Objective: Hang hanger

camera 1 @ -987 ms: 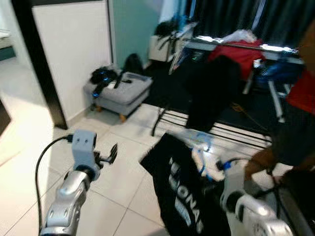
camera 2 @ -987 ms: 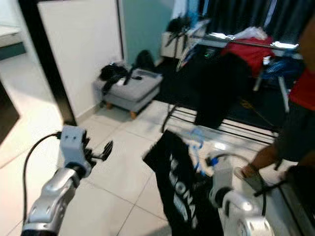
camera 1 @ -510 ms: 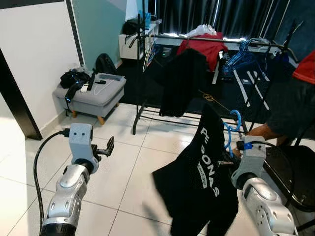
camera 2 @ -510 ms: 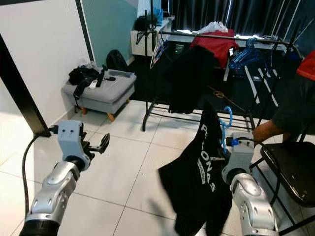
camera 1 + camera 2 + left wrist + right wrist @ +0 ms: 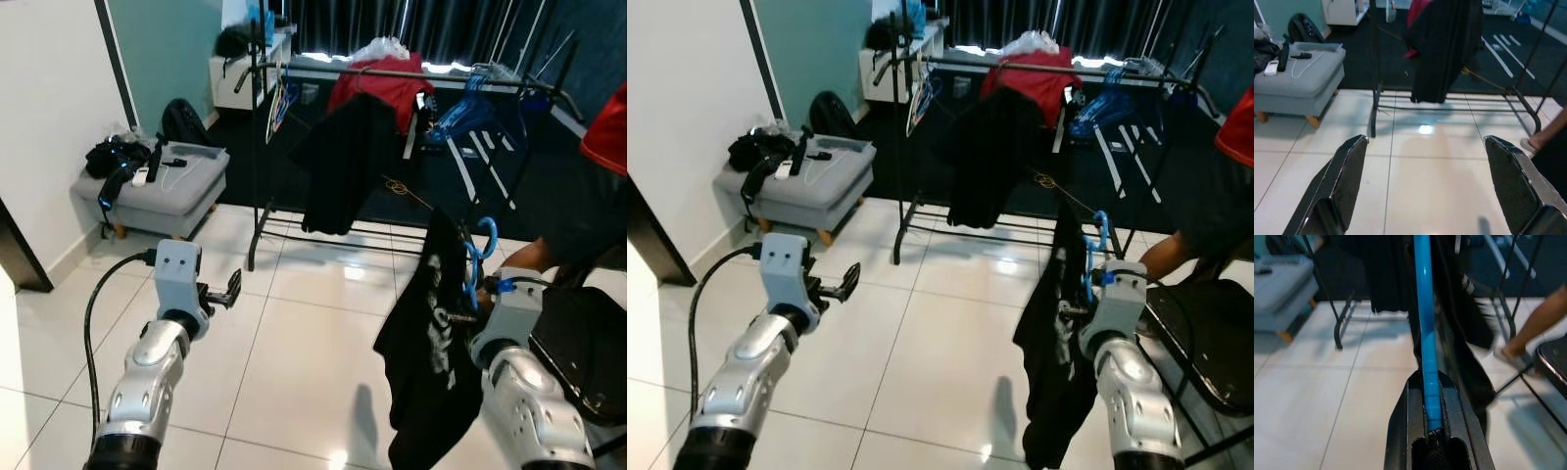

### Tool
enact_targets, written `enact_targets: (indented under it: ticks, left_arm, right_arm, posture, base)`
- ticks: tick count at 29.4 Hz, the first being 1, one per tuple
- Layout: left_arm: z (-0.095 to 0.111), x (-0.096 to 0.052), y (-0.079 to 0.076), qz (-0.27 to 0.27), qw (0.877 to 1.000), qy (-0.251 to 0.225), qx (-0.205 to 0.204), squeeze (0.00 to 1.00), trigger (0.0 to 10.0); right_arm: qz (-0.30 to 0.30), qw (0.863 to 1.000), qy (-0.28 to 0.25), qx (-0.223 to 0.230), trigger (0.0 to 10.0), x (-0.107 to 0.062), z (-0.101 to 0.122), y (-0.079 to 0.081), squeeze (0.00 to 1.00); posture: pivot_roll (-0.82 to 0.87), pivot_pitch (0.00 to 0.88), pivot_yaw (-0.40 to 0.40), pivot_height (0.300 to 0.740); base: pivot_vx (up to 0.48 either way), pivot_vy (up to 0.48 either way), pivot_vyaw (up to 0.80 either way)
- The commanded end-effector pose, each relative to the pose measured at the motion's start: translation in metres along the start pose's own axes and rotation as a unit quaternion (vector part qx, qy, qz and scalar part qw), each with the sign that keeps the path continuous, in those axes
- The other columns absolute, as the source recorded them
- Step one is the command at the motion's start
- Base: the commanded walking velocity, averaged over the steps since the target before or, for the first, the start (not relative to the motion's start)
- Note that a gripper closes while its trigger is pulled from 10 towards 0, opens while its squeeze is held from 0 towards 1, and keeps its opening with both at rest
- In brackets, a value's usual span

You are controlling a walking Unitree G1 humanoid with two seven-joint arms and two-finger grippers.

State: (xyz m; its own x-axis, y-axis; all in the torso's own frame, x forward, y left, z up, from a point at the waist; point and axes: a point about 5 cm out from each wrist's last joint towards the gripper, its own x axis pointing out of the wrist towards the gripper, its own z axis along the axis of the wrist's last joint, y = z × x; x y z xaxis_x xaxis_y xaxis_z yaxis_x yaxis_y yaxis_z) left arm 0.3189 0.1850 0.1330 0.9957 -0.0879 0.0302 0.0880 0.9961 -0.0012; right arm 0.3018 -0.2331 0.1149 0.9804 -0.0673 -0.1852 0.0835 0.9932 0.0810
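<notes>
Between the fingers of the right gripper (image 5: 1432,423), pressed together on it, runs the blue hanger (image 5: 1425,333), carried low at the robot's right with a black T-shirt (image 5: 436,333) draped from it. Its hook (image 5: 485,235) points up, its long axis roughly upright. Ahead stands the clothes rail (image 5: 392,73); raise the hook above the bar, then lower. The left gripper (image 5: 227,291) hangs spread, holding nothing.
</notes>
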Motion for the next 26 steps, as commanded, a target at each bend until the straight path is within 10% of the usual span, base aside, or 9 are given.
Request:
enact_targets:
  ticks: [1, 26]
  left_arm:
    - [-0.0011, 0.0000, -0.0004, -0.002, 1.000, 0.003, 0.005, 0.00, 10.0]
    - [-0.0041, -0.0010, -0.0060, -0.014, 1.000, 0.010, 0.022, 0.00, 10.0]
  right_arm:
    - [-0.003, 1.000, -0.023, -0.010, 10.0, 0.0006, 0.0083, -0.0041, 0.00]
    - [0.007, 1.000, -0.022, 0.001, 10.0, 0.0028, 0.0048, -0.0046, 0.00]
  posture:
    - [-0.05, 0.000, -0.025, 0.740]
    - [-0.05, 0.000, -0.028, 0.740]
  base:
    - [0.356, 0.000, 0.00]
    - [0.383, 0.000, -0.19]
